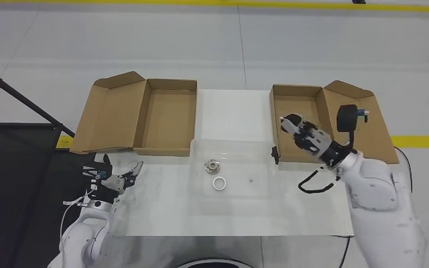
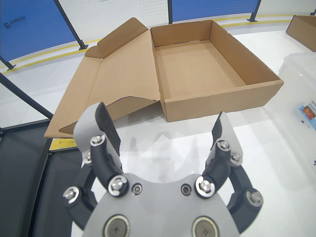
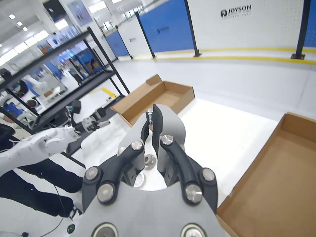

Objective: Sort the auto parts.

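My right gripper [image 3: 151,122] is shut on a small metal bolt [image 3: 149,113], held in the air over the right cardboard box [image 1: 300,100]; from above that gripper [image 1: 292,123] hangs over the box's near half. In the clear plastic bin [image 1: 257,149] at the table's middle lie a metal flanged nut [image 1: 212,164], a white ring [image 1: 218,183] and a tiny part [image 1: 250,179]. The nut [image 3: 149,159] also shows below my right fingers. My left gripper [image 2: 160,124] stands open with nothing in it, near the table's front left corner, facing the left cardboard box [image 2: 205,60].
Both boxes have their lids folded outward; the left box [image 1: 167,117] is bare inside. A black shelf frame [image 3: 61,75] stands beyond the table's left side. Its dark panels lie left of the table.
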You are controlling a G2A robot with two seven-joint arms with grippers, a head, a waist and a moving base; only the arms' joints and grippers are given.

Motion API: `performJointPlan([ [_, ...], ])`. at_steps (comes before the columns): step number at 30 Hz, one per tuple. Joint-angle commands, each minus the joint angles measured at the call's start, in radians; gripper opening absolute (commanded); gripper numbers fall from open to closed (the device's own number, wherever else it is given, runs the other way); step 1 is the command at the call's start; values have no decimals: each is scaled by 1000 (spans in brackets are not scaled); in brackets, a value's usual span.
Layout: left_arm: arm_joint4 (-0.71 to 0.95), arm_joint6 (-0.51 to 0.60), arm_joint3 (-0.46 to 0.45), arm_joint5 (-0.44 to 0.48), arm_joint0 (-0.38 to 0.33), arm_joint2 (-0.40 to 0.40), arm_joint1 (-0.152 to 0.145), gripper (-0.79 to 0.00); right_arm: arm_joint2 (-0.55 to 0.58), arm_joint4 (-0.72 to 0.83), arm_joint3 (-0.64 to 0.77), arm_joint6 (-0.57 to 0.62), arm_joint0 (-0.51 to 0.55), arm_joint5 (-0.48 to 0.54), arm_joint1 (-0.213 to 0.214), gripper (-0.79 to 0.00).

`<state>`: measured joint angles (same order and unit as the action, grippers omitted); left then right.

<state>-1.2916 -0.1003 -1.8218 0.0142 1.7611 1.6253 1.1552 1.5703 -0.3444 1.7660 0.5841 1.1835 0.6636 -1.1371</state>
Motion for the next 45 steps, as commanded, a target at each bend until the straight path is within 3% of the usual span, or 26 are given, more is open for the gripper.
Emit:
performJointPlan([
  [1,0,0,0,0,0,0,0,0,10,39,-2,-11,2,21,3,-785],
  [12,0,0,0,0,0,0,0,0,17,38,9,18,-34,-24,16,-785],
  [21,0,0,0,0,0,0,0,0,-64,-268,-42,84,-154,-402,17,-785],
  [26,0,0,0,0,0,0,0,0,-169,-468,-159,150,-269,-647,8,-785],
  [32,0,0,0,0,0,0,0,0,-295,-590,-360,261,-425,-786,-10,-785],
  [38,0,0,0,0,0,0,0,0,-409,-671,-572,377,-578,-826,-35,-785],
  [45,0,0,0,0,0,0,0,0,-528,-698,-816,517,-738,-793,-75,-785],
])
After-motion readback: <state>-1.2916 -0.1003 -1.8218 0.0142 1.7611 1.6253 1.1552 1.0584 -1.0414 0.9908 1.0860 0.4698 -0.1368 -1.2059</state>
